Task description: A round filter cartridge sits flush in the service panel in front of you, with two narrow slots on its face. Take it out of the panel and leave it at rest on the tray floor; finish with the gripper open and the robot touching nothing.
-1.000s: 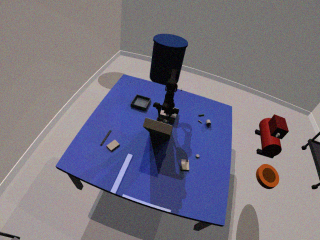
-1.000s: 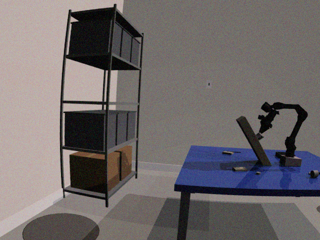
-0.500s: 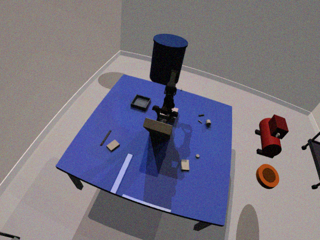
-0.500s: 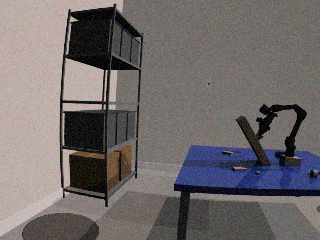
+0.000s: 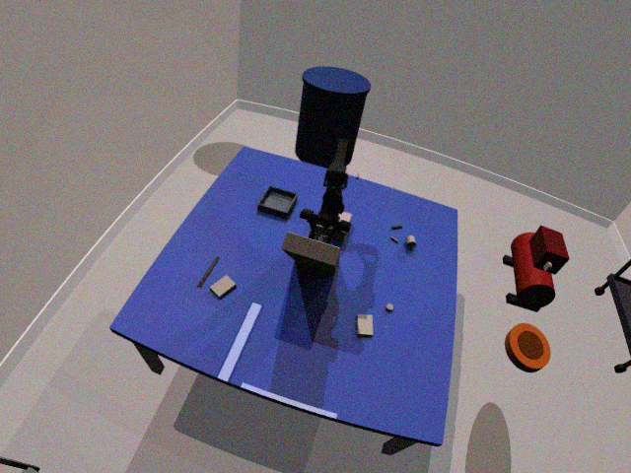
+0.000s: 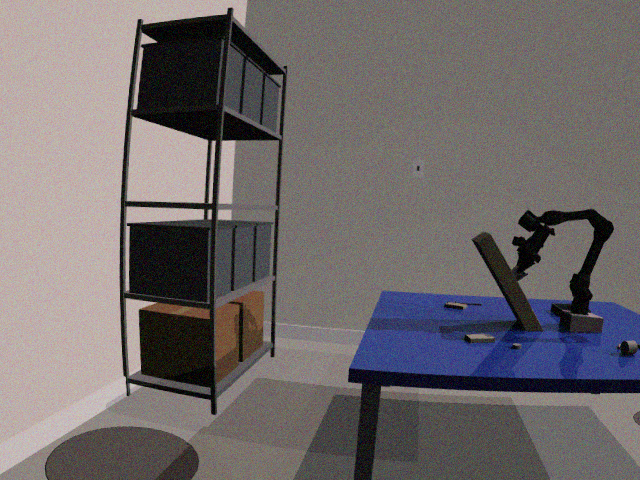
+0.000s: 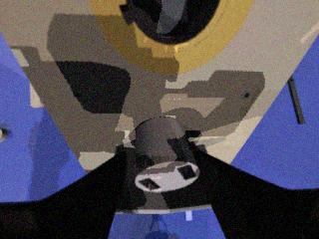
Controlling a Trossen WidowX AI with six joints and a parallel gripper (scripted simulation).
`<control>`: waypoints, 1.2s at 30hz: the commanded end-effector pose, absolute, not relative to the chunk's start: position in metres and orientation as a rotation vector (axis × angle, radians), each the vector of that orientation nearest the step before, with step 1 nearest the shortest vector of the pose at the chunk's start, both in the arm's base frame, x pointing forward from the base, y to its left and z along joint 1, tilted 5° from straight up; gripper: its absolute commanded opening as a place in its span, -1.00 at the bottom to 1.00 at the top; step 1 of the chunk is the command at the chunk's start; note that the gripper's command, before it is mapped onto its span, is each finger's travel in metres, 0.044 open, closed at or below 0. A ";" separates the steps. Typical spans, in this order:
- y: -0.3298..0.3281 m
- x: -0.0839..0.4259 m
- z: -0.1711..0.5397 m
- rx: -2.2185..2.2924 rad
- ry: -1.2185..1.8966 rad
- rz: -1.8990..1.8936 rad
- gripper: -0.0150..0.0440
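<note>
The filter cartridge [image 6: 516, 275] [image 7: 164, 174] stands out from the sloping face of the panel [image 5: 312, 250] [image 6: 509, 281] [image 7: 279, 50], its pale, two-slotted end facing the wrist camera. The pincer [image 5: 325, 237] [image 6: 523, 266] [image 7: 160, 155] is part-way open, with a finger along either side of the cartridge; I cannot tell whether either one touches it. Side room there looks tight, and the panel's surface lies close beyond the fingertips. Higher on the panel, a yellow ring [image 7: 229, 37] surrounds a dark round opening. The tray [image 5: 276, 202] sits on the worktop [image 5: 407, 356] [image 6: 423, 356] [image 7: 269, 171], apart from both the panel and the arm [image 5: 333, 195] [image 6: 589, 263], its raised rim enclosing a visible floor. A thin rod [image 5: 208, 271] [image 7: 296, 102] and a flat block [image 5: 222, 286] [image 6: 455, 305] lie well away from the panel, nearer one side edge of the worktop.
</note>
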State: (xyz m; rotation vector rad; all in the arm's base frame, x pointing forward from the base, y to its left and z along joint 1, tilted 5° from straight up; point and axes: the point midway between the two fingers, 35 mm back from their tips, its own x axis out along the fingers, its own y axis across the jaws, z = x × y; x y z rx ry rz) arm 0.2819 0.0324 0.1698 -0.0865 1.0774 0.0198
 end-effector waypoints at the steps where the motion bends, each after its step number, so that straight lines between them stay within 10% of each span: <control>1: 0.033 0.282 0.170 -0.086 1.077 0.020 0.32; 8: 0.033 0.282 0.170 -0.086 1.077 0.020 0.16; 16: 0.033 0.290 0.180 -0.088 1.076 0.017 -0.49; 36: 0.036 0.270 0.252 -0.089 1.078 0.014 -0.49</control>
